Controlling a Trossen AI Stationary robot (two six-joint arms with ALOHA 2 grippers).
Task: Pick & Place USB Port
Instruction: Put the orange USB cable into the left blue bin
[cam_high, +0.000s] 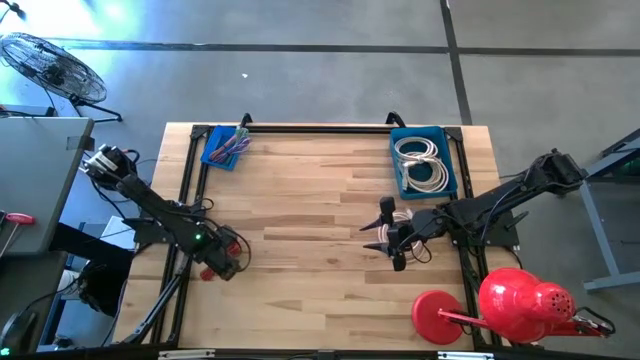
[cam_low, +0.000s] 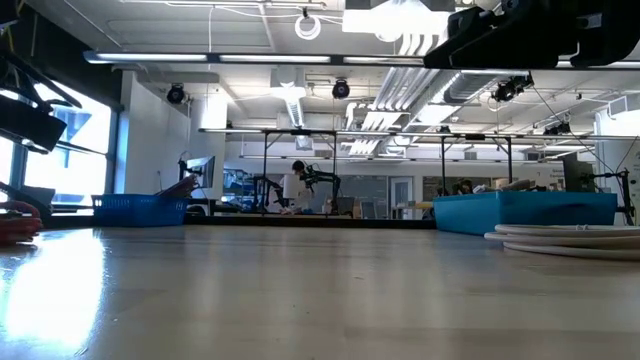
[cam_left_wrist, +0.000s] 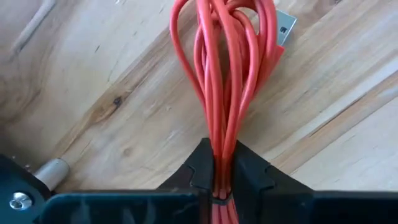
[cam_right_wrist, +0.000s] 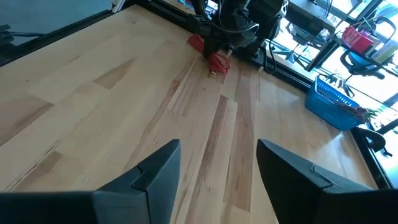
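a: where was the red usb cable (cam_left_wrist: 227, 74) found?
b: it was seen bundled in loops on the wooden table (cam_high: 320, 230), near the table's left edge, with its metal plug lying on the wood at the far end of the bundle.

a: and how was it held?
b: the strands were pinched between the two dark fingers (cam_left_wrist: 198, 169) of the left pincer (cam_left_wrist: 221, 168), which was closed on them. from above, the left pincer (cam_high: 222, 262) was placed low over the table's front left part.

a: what was noted of the right pincer (cam_right_wrist: 217, 165)?
b: its fingers were spread apart with nothing between them, and it was held above the table's right half, pointed toward the left arm.

a: were other things recorded?
b: a blue bin (cam_high: 424, 160) with coiled white cables (cam_high: 421, 165) was set at the back right, and a smaller blue basket (cam_high: 226, 146) with coloured cables at the back left.
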